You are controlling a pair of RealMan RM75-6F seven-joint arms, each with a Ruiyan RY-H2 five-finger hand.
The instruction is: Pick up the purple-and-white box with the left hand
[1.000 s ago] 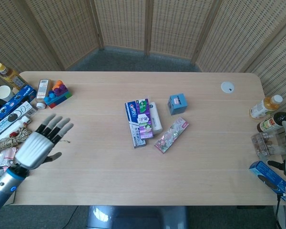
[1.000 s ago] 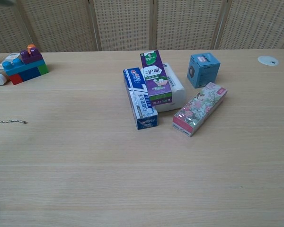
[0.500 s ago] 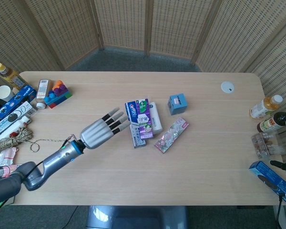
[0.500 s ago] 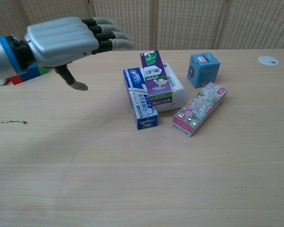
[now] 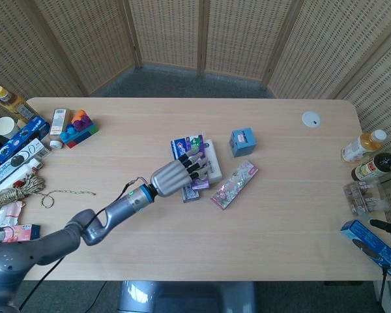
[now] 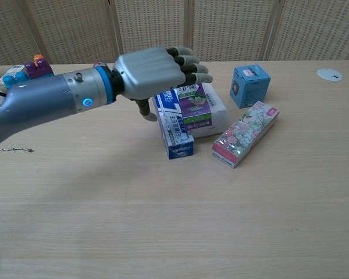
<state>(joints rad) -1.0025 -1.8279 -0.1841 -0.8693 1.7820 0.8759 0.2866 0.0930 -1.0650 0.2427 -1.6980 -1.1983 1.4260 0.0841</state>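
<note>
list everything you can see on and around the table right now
purple-and-white box: 1, table centre, under left hand
blue toothpaste box: 1, left of it
white box: 1, beneath purple one
floral box: 1, pink, right of cluster
blue cube box: 1, further back
toy blocks: 1 stack, multicoloured, far left
white disc: 1, far right
twine: 1, left edge
bottles: 2, right edge
left hand: over the boxes, fingers apart
right hand: hardly visible

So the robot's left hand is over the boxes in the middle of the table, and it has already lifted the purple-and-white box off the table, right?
Not quite. The left hand is over the middle boxes, but the purple-and-white box has not been lifted: in the chest view it lies on the white box beside the blue box, with nothing gripped.
</note>
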